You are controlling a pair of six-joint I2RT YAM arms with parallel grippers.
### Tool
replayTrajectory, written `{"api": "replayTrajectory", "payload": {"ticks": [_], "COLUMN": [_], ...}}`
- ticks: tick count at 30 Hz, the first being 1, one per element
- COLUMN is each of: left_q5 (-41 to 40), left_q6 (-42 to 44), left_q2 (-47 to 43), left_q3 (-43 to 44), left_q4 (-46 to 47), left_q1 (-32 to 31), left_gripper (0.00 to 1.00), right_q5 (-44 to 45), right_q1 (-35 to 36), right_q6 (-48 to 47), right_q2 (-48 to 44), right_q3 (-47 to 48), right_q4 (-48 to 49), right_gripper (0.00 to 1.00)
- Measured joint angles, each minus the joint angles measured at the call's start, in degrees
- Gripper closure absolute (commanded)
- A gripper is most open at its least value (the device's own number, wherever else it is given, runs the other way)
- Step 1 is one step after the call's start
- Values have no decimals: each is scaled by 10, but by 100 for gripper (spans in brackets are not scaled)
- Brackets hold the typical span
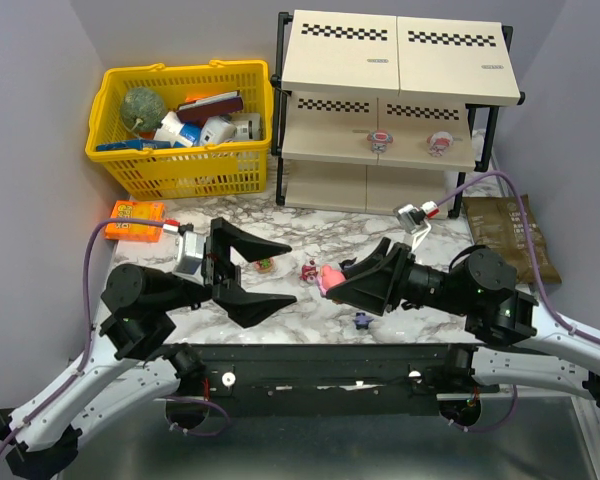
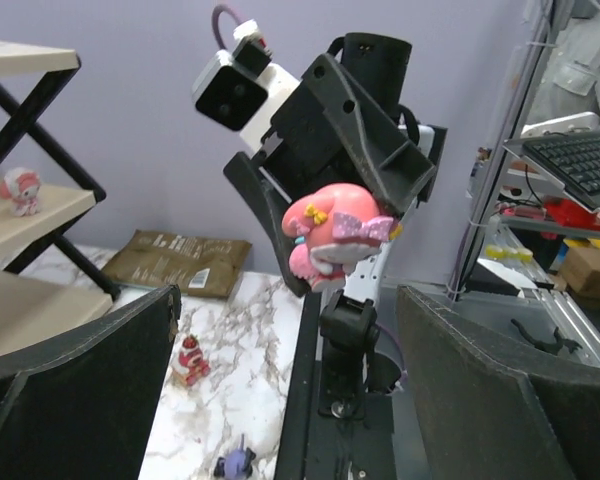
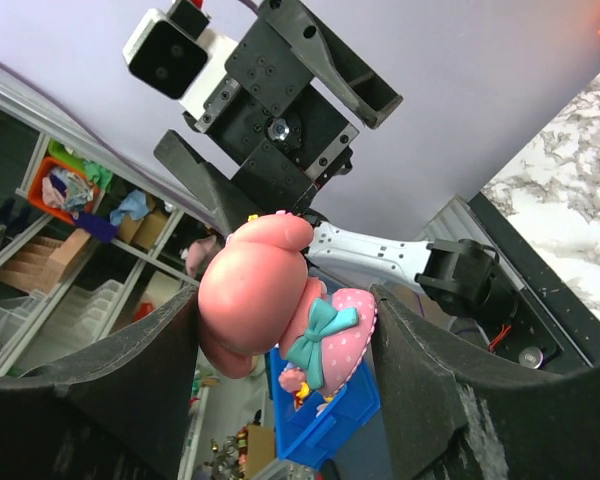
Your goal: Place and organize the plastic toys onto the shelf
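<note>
- The right gripper (image 1: 332, 280) pinches a pink figurine (image 1: 329, 277) between its 2 fingers and holds it in the air above the marble worktop (image 1: 330, 232), well short of the shelf (image 1: 400, 50).
- The pink figurine has a smooth, rounded pink head. The left wrist view shows a pink bow with white dots and a small yellow flower on it.
- From the right wrist view, its back carries a teal bow over a pink dress with white dots. The gripper's fingers (image 3: 130, 360) press against both of its sides.
- The left gripper (image 1: 292, 272) faces the figurine with its jaws spread wide and nothing between them.
- Several toys lie loose on the worktop, among them a red-pink toy (image 1: 308, 270) just beside the held figurine, a small red-and-green toy (image 1: 267, 265) between the left gripper's fingers, and a dark purple toy (image 1: 361, 320) near the front edge.
- 2 pink-and-white figurines (image 1: 381, 139) stand upright and apart on the right half of the shelf's middle board.
- The shelf has black posts, beige boards and black-and-white checkered strips along the edges.
- A yellow basket (image 1: 180, 170) full of larger items sits left of the shelf, an orange packet (image 1: 135, 220) lies in front of it, and a brown pouch (image 1: 510, 235) lies right of the shelf.
</note>
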Motion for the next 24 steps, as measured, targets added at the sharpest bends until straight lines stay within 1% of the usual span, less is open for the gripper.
{"api": "replayTrajectory", "payload": {"ticks": [3, 5, 8, 17, 20, 24], "left_q5": [10, 10, 2, -69, -90, -127], "left_q6": [-1, -1, 3, 46, 66, 90], "left_q2": [33, 54, 77, 88, 90, 106], "left_q3": [8, 12, 17, 17, 17, 17], "left_q4": [37, 52, 64, 62, 62, 63], "left_q1": [-4, -11, -31, -114, -143, -177], "left_gripper": [6, 11, 14, 14, 14, 17], "right_q5": [0, 0, 4, 57, 63, 64], "right_q1": [0, 0, 0, 0, 0, 0], "right_q6": [5, 7, 7, 7, 7, 7], "right_q2": [1, 1, 1, -9, -8, -3], "right_q3": [0, 0, 2, 2, 4, 9], "right_q4": [0, 0, 0, -5, -8, -10], "right_gripper": [43, 43, 43, 43, 43, 43]}}
